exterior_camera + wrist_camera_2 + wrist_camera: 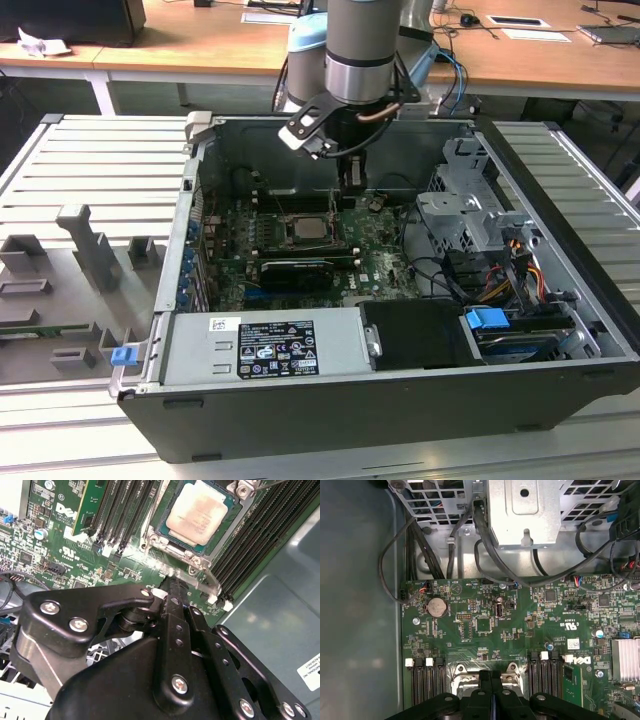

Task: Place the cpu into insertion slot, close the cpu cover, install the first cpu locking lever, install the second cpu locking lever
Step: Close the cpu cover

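Note:
The cpu (197, 511), a pale beige square chip, lies in the insertion slot (461, 672) on the green motherboard; in the exterior view the cpu (308, 231) sits mid-board. The cpu cover (172, 547), a silver frame, stands open at the chip's right side. My gripper (348, 188) hangs just beyond the socket's right edge. In both wrist views my gripper (171, 582) (491, 676) is shut, fingers pressed together with nothing between them. Its tips are right at the socket's rim, beside a silver metal bar (207, 582).
Black memory slots (250, 540) flank the socket on both sides. A black graphics card (290, 270) lies nearer the power supply (265, 345). The drive cage (465, 215) and cables (485, 530) stand at the exterior view's right. The case walls (200, 170) enclose the board.

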